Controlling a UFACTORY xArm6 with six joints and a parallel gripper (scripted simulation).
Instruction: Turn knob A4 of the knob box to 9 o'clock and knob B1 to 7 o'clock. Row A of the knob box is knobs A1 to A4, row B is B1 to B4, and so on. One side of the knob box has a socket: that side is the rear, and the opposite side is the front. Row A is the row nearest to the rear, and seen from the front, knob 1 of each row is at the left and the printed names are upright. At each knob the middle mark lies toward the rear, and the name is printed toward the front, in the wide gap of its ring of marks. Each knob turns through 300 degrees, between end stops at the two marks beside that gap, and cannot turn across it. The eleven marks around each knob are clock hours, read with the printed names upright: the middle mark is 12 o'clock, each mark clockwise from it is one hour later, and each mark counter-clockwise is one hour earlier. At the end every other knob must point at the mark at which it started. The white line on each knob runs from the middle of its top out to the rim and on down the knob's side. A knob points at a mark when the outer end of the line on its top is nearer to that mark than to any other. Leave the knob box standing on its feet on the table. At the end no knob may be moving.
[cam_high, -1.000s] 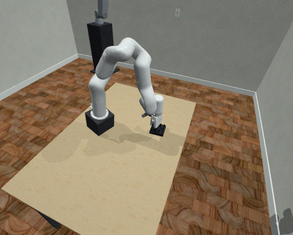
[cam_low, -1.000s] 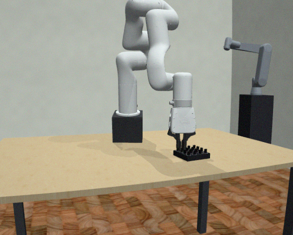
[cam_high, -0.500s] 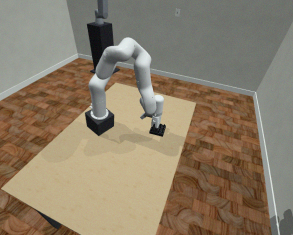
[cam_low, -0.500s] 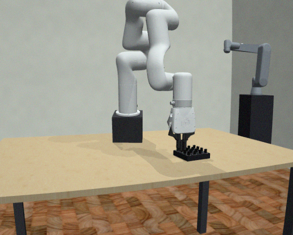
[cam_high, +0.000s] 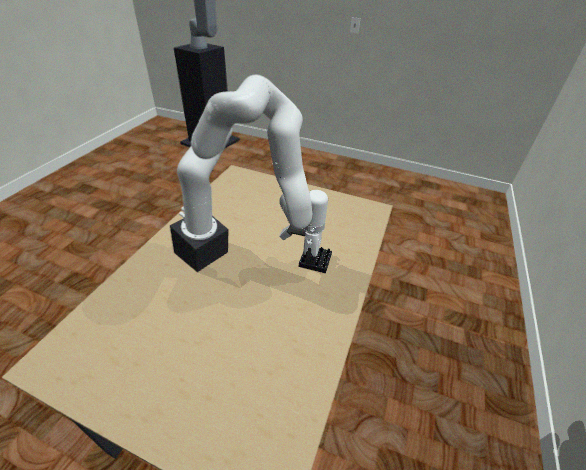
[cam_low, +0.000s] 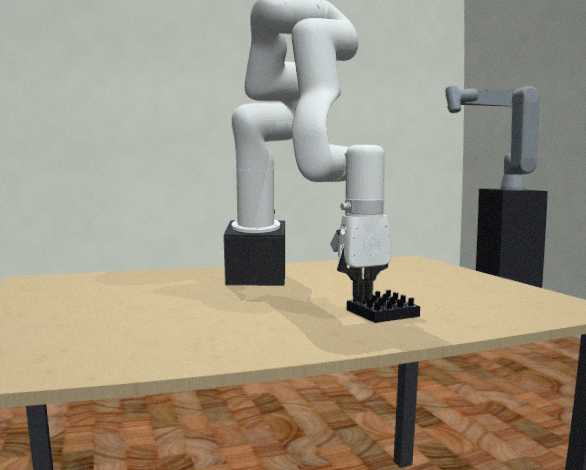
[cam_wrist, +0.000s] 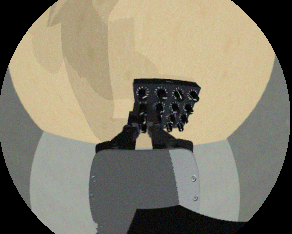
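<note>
The black knob box (cam_high: 325, 269) (cam_low: 397, 314) (cam_wrist: 167, 81) stands flat on the table, with four rows of black knobs. My gripper (cam_high: 311, 254) (cam_low: 363, 300) (cam_wrist: 143, 109) points straight down over one side of the box. Its fingers are nearly together, low around a knob in the outer column at the left in the wrist view. The fingers hide that knob, its white line and its marks. The other knobs stand uncovered to the right and above in that view, some with white lines visible. The printed names are too small to read, and I cannot make out the socket.
The light wooden table (cam_high: 190, 380) (cam_low: 165, 340) carries my arm's black base block (cam_high: 200, 250) (cam_low: 255, 260), left of the box. A second arm on a dark pedestal (cam_high: 202, 85) (cam_low: 512, 235) stands beyond the table.
</note>
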